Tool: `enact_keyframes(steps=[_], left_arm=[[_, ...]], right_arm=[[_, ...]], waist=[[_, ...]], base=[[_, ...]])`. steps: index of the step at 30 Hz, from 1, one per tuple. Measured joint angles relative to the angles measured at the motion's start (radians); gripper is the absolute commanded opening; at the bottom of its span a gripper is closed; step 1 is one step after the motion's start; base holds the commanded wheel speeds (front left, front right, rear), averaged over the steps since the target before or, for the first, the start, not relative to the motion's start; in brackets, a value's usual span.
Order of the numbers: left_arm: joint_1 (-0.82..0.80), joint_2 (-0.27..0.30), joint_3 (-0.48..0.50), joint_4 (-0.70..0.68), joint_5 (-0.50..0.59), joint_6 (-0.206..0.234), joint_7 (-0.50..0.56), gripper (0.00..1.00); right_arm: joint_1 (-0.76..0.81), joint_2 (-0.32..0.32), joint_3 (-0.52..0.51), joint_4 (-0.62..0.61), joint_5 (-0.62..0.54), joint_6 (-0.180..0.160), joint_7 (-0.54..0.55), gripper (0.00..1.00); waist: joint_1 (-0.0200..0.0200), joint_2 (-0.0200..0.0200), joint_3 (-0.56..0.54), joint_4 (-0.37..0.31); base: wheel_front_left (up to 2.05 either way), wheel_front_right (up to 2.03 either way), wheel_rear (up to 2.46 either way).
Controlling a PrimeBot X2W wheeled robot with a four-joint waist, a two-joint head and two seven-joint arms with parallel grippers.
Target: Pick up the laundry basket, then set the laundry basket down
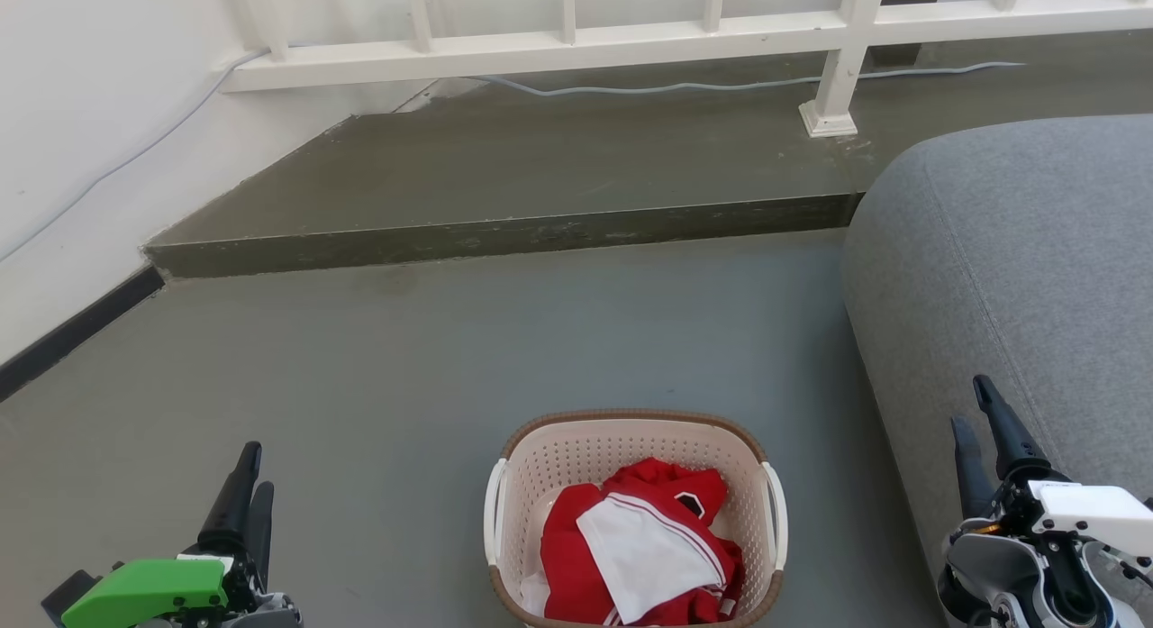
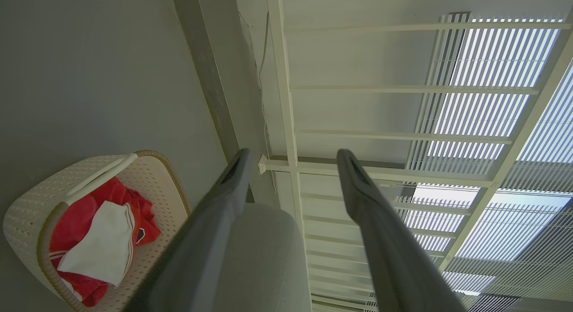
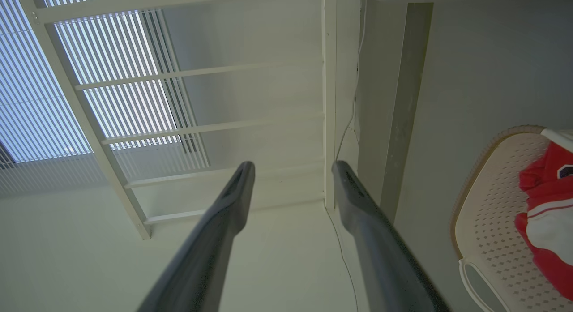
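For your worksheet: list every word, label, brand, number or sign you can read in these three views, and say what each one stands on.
No readable text in any of the three views.
Dark badge on the red garment in the laundry basket: too small to tell whether it carries letters.

Left end effector (image 1: pixel 257 470): two long, dark, tapering fingers (image 1: pixel 236 502); bright green housing (image 1: pixel 149 592) at their base, with a small white plate on top. Right end effector (image 1: pixel 970 405): same dark fingers, white boxy cover (image 1: pixel 1090 506), rounded grey wrist body (image 1: pixel 986 565), small orange fleck.
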Motion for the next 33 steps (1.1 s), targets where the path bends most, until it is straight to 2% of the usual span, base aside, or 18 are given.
enact_keyframes(steps=[19, 33], left_arm=[[-0.004, 0.002, -0.036, -0.052, 0.041, 0.0, -0.059, 1.0], [-0.012, 0.046, -0.107, -0.106, 0.21, 0.0, -0.123, 1.0]], right_arm=[[-0.006, -0.002, 0.063, -0.063, -0.033, 0.0, -0.054, 1.0], [-0.028, -0.037, 0.138, -0.109, -0.169, 0.0, -0.121, 1.0]], waist=[[0.0, 0.0, 0.003, -0.001], [0.0001, 0.0, 0.008, -0.004]], base=[[0.0, 0.0, 0.0], [0.0, 0.0, 0.0]])
